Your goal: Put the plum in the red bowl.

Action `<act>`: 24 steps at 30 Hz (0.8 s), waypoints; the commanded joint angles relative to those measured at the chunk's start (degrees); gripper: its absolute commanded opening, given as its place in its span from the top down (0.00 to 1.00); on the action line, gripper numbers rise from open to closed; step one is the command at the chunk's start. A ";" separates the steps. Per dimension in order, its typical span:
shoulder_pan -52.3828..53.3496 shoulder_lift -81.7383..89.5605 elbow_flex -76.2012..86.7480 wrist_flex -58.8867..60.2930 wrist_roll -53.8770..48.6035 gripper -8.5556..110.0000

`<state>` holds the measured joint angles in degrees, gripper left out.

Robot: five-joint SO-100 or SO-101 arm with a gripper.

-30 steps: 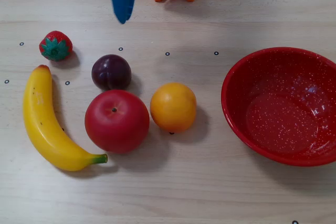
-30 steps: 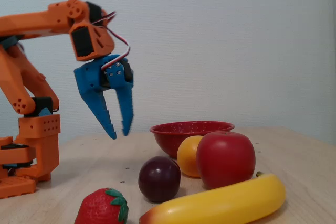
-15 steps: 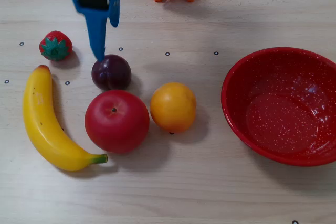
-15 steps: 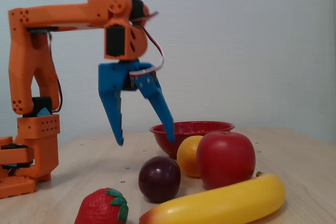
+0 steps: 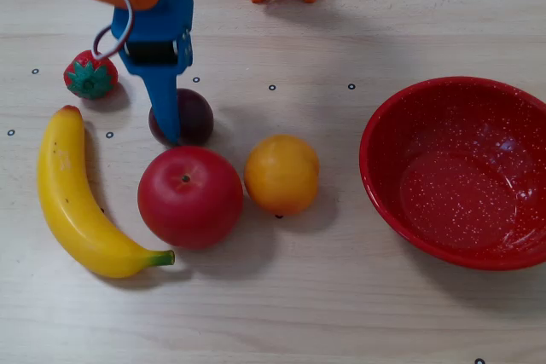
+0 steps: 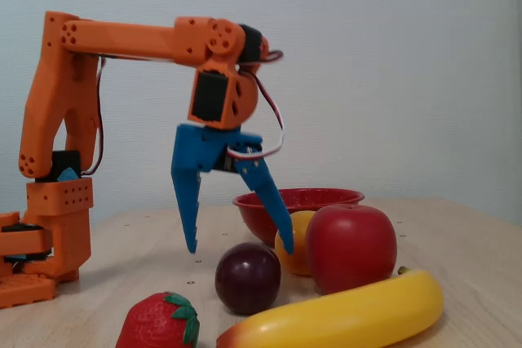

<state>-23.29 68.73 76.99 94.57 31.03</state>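
The plum (image 5: 192, 115) is a small dark purple-maroon ball lying on the table behind the red apple (image 5: 189, 196); in the side fixed view the plum (image 6: 247, 277) sits in front of the apple (image 6: 351, 248). My blue gripper (image 5: 173, 100) is open and empty. It hangs over the plum with its jaws spread wide (image 6: 239, 250); the fingertips (image 6: 192, 246) are at about the height of the plum's top and do not touch it. The red bowl (image 5: 401, 210) with white speckles stands empty at the right, and in the side fixed view it is partly hidden behind the fruit.
An orange (image 5: 281, 174) lies right of the apple, between the plum and the bowl. A banana (image 5: 72, 202) lies at the left and a strawberry (image 5: 90, 76) left of the gripper. The orange arm base (image 6: 49, 234) stands at the table's back.
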 commanded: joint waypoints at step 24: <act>0.97 -13.45 -12.39 -4.57 5.54 0.53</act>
<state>-23.29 52.91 68.91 91.14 35.16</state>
